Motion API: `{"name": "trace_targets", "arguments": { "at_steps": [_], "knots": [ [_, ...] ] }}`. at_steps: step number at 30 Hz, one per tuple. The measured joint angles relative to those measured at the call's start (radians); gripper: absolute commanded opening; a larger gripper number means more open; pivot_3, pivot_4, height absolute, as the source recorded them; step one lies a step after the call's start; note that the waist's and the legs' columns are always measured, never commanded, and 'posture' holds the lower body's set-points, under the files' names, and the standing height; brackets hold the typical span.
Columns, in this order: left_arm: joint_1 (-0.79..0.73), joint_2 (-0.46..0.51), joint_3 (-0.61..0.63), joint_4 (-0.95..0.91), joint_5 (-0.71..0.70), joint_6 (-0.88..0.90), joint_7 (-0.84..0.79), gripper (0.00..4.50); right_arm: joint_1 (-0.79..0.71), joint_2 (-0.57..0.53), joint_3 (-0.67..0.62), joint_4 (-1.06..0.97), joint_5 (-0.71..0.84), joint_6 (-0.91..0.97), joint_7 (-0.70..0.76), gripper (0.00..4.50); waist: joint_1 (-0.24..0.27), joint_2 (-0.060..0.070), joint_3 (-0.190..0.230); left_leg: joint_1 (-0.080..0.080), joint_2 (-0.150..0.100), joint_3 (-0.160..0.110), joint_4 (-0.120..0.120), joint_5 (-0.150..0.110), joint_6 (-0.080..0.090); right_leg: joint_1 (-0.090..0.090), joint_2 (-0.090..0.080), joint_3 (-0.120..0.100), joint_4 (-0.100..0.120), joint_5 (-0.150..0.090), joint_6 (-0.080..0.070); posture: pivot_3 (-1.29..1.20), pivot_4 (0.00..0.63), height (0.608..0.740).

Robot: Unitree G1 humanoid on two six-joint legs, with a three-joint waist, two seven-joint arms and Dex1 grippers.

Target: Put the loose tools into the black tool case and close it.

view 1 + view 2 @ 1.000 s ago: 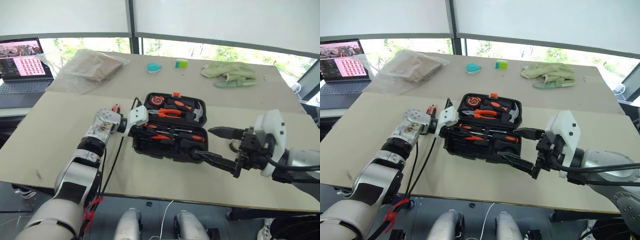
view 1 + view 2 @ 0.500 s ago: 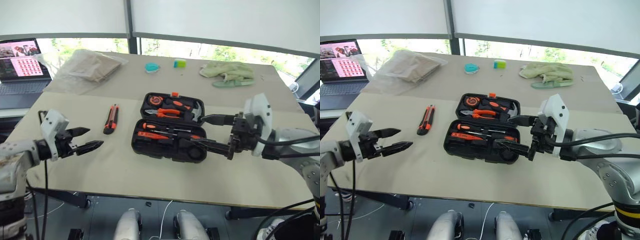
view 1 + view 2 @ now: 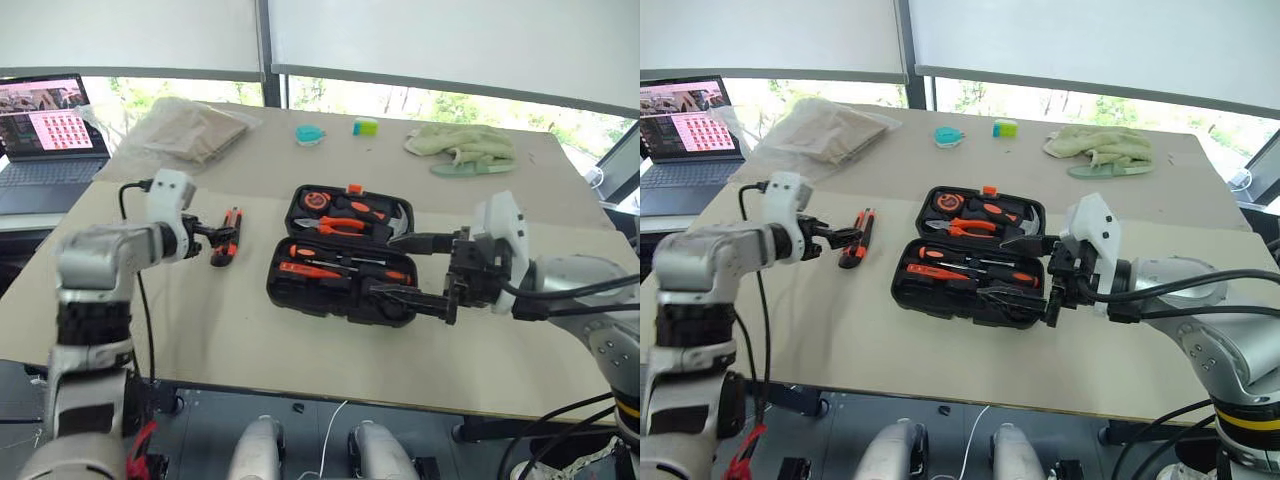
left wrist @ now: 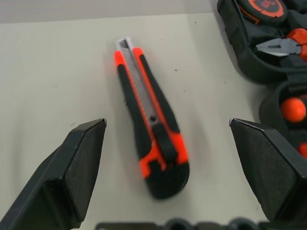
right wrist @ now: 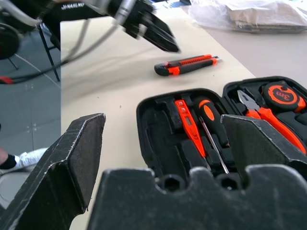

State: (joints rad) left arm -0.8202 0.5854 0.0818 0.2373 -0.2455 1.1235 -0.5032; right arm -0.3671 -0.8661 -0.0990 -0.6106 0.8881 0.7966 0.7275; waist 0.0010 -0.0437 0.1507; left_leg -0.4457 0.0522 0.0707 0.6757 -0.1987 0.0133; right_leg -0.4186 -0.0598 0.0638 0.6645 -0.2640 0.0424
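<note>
— One loose tool left out of the black tool case (image 3: 340,255): utility knife (image 4: 149,143), flat on the table (image 3: 150,300), lying lengthwise between the left gripper (image 4: 168,163) fingers (image 4: 79,163), butt end nearest the palm, blade end pointing away. Touching neither finger.

— Jaws?

— Spread wide, both sides, nothing held in either. Right gripper (image 3: 1025,268) hanging over the near right corner of the open case, one finger above the rim, the other over the lower tray.

— Handling?

— Light, probably, and stiff. Hard plastic shell, black rubbery flanks, so likely little slip under the pads. Narrow and low on the table, though; easy to pinch at a slant and spin it. Best taken across the middle of the body, on the black side grips, clear of the black slider and the metal tip.

— Fragile?

— Hardly. Blade looks retracted, though hard to be sure from here.

— Changed since a second ago?

— Plenty on the left. Then tucked against the left edge of the case; now swung out over the knife, with jaws gone from narrow to wide. Right gripper edged in over the case, jaws unchanged. Knife and case unmoved
</note>
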Motion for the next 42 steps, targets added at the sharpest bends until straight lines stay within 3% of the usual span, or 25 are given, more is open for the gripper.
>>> {"name": "trace_targets", "arguments": {
  "at_steps": [7,16,22,25,30,37,42],
  "knots": [
    [-0.139,-0.071,-0.088,0.375,0.085,-0.139,0.012,4.42,0.006,0.030,0.001,-0.027,-0.001,0.003,-0.051,4.50,-0.001,0.000,0.000,-0.001,0.000,0.006,0.000,0.000,0.000,0.000,0.000,0.000,0.000,0.000,0.000,0.00,0.150,0.740],
    [-0.166,-0.064,-0.119,0.461,0.129,-0.209,-0.034,1.67,0.037,0.036,0.001,-0.064,-0.001,0.003,-0.081,4.50,0.007,0.000,0.000,-0.001,0.000,0.007,0.000,0.000,0.000,0.000,-0.001,0.000,0.000,0.000,0.000,0.00,0.150,0.740],
    [-0.105,-0.002,-0.121,0.391,0.113,-0.265,-0.169,1.66,0.098,0.019,-0.047,-0.090,0.004,0.008,-0.086,4.50,0.001,0.000,0.000,-0.002,0.000,0.007,0.000,0.000,0.000,-0.002,-0.001,0.000,0.000,0.000,0.000,0.00,0.150,0.740],
    [-0.070,0.047,-0.128,0.236,0.040,-0.371,-0.394,1.66,0.123,0.012,-0.077,-0.105,0.032,0.015,-0.092,4.50,0.001,-0.002,0.001,-0.006,0.001,0.007,0.000,0.000,0.000,-0.004,-0.001,0.000,0.000,0.000,0.000,0.00,0.150,0.740],
    [-0.052,0.160,-0.260,-0.072,-0.010,-0.649,-0.821,1.66,0.176,-0.010,-0.107,-0.122,0.040,0.020,-0.095,4.50,0.010,0.001,-0.001,-0.004,0.000,0.009,0.000,0.000,0.000,-0.001,-0.002,0.000,-0.003,0.000,0.000,0.00,0.150,0.740],
    [-0.069,0.046,-0.516,0.065,0.150,-0.970,-1.008,1.66,0.185,-0.008,-0.115,-0.121,0.047,0.021,-0.133,4.50,0.009,0.001,0.000,-0.004,0.000,0.009,0.001,0.001,0.001,-0.002,0.000,0.001,-0.002,0.000,0.000,0.00,0.150,0.740],
    [-0.120,-0.012,-0.553,0.176,0.219,-1.066,-1.019,1.66,0.217,-0.008,-0.121,-0.134,0.061,0.022,-0.154,4.50,0.008,0.001,0.000,-0.006,0.000,0.008,0.001,0.000,0.001,-0.003,0.000,0.001,-0.002,0.000,0.000,0.00,0.150,0.740]
  ]
}}
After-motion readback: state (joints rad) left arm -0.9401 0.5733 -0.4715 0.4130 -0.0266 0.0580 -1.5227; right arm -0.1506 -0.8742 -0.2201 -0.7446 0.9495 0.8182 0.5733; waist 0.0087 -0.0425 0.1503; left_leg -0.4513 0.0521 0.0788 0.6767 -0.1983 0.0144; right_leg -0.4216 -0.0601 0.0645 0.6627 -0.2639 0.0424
